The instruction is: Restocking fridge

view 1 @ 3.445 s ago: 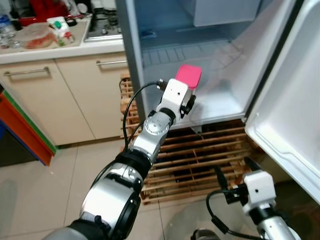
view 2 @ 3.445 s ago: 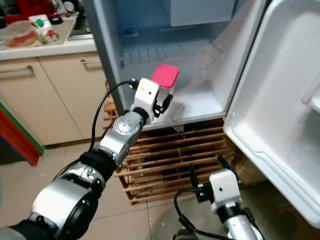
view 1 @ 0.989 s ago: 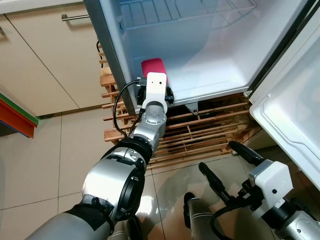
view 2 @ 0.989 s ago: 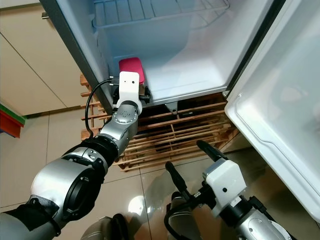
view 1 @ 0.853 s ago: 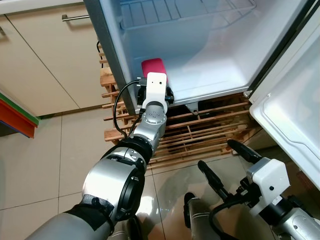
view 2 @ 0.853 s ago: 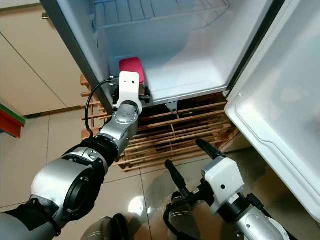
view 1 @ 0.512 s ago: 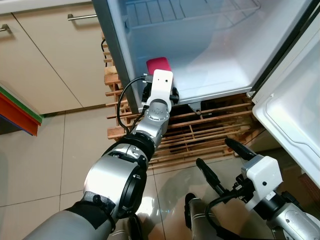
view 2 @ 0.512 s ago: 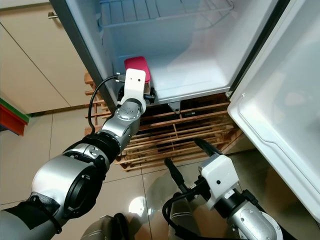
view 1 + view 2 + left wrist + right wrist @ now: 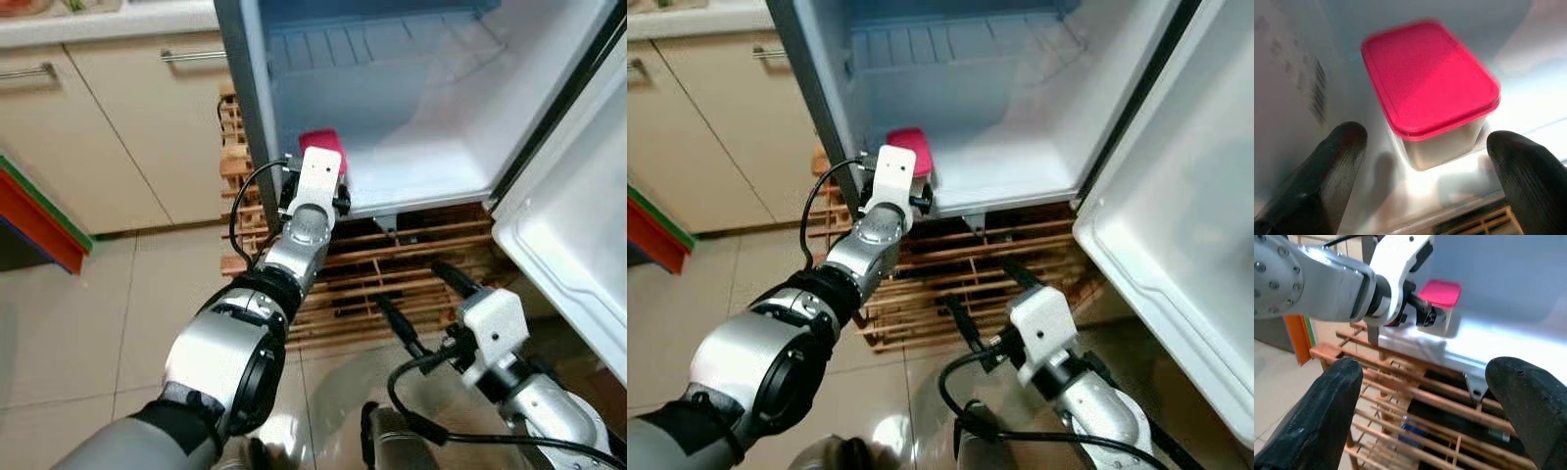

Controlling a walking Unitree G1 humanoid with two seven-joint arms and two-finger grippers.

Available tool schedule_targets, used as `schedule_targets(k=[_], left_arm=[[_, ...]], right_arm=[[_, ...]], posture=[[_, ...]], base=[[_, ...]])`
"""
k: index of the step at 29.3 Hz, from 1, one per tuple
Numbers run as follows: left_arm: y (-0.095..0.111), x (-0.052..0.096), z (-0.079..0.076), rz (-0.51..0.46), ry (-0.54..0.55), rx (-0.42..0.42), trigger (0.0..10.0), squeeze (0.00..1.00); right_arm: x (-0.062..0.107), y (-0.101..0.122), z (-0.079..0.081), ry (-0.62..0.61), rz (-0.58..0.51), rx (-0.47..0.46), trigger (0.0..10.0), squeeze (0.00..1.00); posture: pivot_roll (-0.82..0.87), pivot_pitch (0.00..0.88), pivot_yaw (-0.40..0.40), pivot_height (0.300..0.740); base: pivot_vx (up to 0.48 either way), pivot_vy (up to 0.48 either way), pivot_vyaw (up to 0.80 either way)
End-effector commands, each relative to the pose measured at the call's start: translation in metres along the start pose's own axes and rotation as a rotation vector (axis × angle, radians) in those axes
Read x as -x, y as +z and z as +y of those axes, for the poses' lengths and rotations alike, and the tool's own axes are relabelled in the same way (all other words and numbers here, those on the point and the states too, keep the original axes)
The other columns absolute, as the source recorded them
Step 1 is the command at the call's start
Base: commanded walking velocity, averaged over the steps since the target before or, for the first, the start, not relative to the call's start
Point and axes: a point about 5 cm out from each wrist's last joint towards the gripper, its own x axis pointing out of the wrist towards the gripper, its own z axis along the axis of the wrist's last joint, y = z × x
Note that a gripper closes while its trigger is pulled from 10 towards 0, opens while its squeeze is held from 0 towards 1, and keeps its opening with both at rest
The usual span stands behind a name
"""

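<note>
Left wrist view shows the left gripper (image 9: 1425, 181) with fingers (image 9: 1322, 171) spread wide, holding nothing, just before the pink-lidded container (image 9: 1432, 88) resting on the fridge floor (image 9: 431, 166); the right gripper (image 9: 1435, 401) hangs open too.

A pink-lidded container (image 9: 1430, 90) sits on the white floor of the open fridge (image 9: 431, 166), near its left wall; the fridge itself stands on a slatted wooden pallet (image 9: 392, 264) over beige tiles (image 9: 118, 294).

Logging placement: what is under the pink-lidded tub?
The tub sits on the fridge floor, near its front left corner, with the open left claw just before it. The tub's contents cannot be seen.
</note>
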Motion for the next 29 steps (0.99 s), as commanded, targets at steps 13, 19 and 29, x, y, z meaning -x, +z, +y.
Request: schedule_targets(k=[13, 19, 29], left_arm=[[-0.048, 0.034, 0.033, -0.055, -0.207, -0.046, 10.0, 0.0], [-0.049, 0.063, 0.068, -0.239, -0.096, 0.014, 10.0, 0.0], [-0.088, 0.121, 0.114, -0.204, 0.038, 0.0, 10.0, 0.0]], right_arm=[[-0.015, -0.028, -0.022, -0.205, 0.034, -0.061, 10.0, 0.0], [-0.018, -0.031, -0.04, -0.382, 0.015, -0.147, 10.0, 0.0], [-0.011, -0.042, -0.038, -0.461, 0.021, -0.177, 10.0, 0.0]], posture=[[-0.15, 0.0, 0.028, 0.74], [-0.11, 0.0, 0.018, 0.74], [-0.09, 0.0, 0.001, 0.74]], base=[[0.0, 0.0, 0.0], [0.0, 0.0, 0.0], [0.0, 0.0, 0.0]])
